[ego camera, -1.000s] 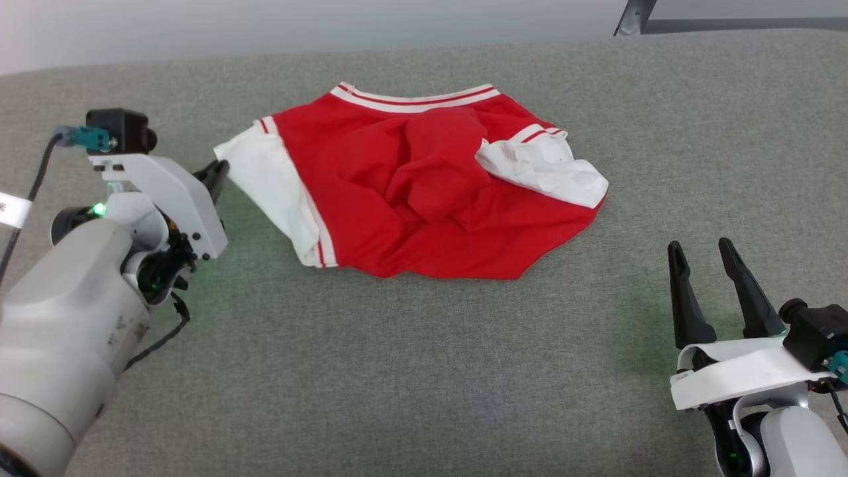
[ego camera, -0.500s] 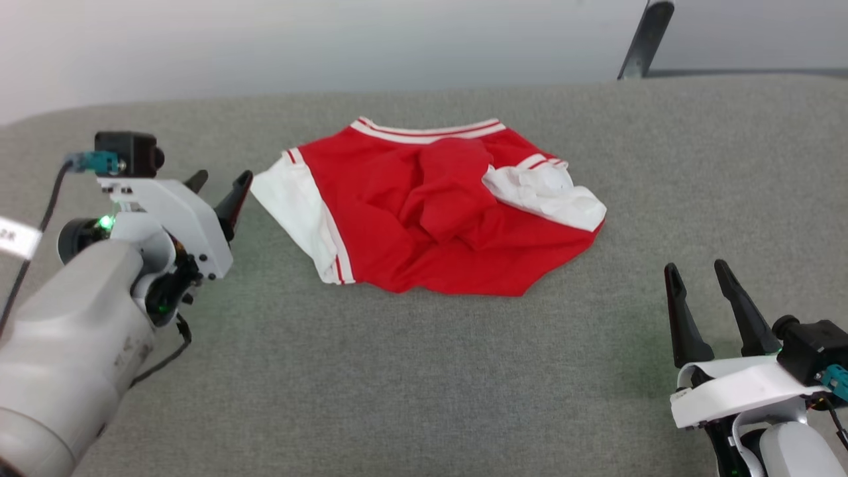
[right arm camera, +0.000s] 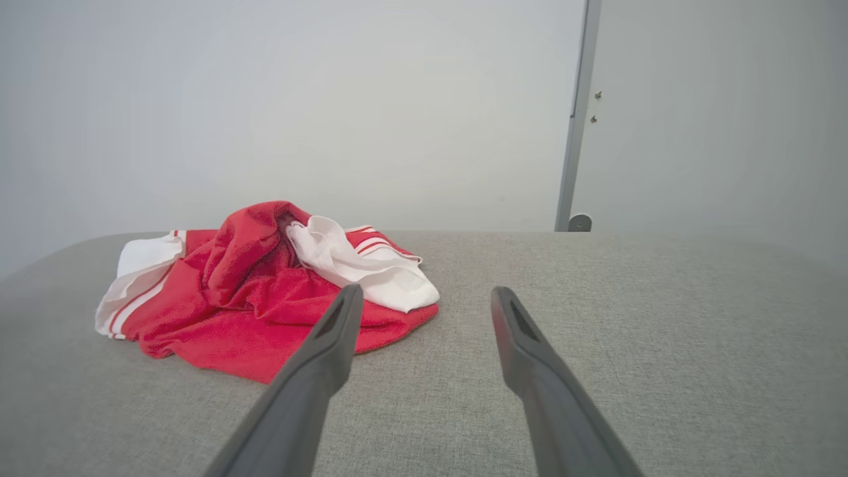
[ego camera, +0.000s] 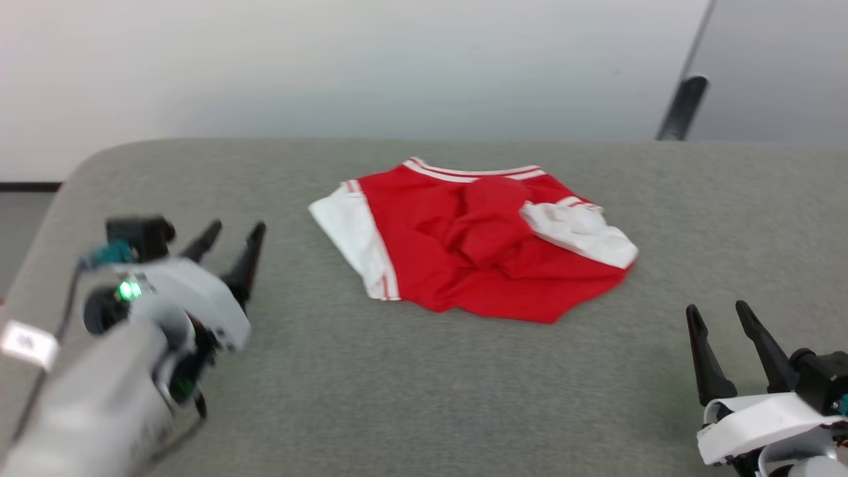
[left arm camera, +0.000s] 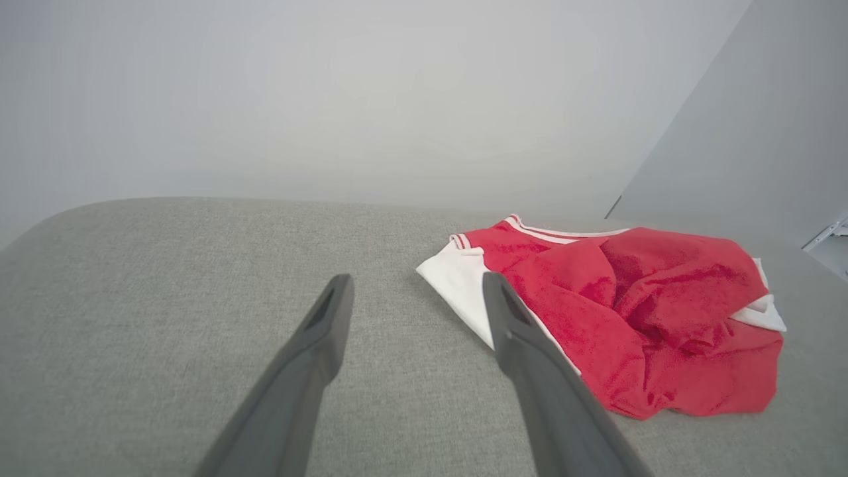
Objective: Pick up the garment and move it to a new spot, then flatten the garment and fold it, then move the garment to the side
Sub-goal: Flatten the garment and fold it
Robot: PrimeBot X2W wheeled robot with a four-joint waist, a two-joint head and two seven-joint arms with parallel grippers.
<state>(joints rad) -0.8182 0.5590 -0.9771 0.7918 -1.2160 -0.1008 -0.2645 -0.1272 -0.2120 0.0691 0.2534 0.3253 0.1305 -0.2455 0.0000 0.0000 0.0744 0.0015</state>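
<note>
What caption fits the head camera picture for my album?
A crumpled red-and-white jersey lies on a grey surface, the open left gripper and right gripper apart from it.

No words or numbers I can read right now. Low at eight o'clock in my head view there's a white tag on my left arm with dark marks on it, far too blurred to make out. The garment, crumpled, gives me no readable letters.
</note>
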